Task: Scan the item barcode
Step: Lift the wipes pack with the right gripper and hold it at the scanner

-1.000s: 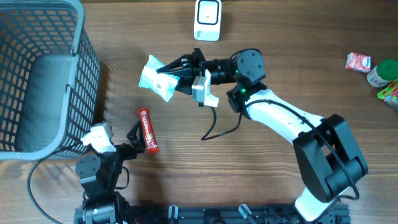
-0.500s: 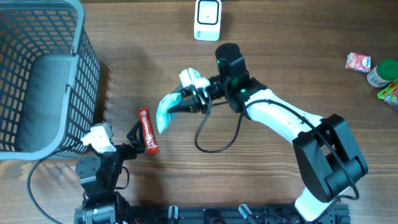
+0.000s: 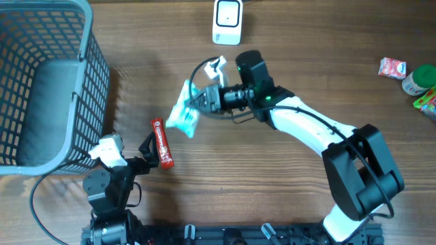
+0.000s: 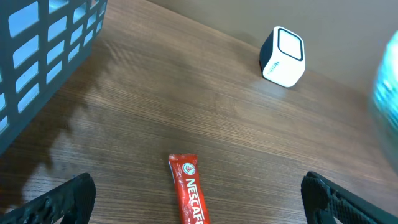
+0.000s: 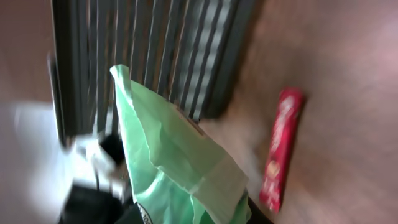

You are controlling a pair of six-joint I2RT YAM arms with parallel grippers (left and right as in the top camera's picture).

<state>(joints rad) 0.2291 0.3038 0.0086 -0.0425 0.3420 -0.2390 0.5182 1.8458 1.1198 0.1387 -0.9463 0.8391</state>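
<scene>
A: Gripping what, right side?
B: Green pouch (image 3: 182,116) is clamped in right gripper (image 3: 199,101), between scanner (image 3: 227,22) and Nescafé stick (image 3: 162,143). Left gripper (image 3: 145,154) is spread wide, nothing held.

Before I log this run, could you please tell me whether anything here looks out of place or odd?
Nothing looks spilled or broken. One oddity: the right claw grips the green packet by one end, so it hangs crumpled and skewed, off to one side of the scanner.
</scene>
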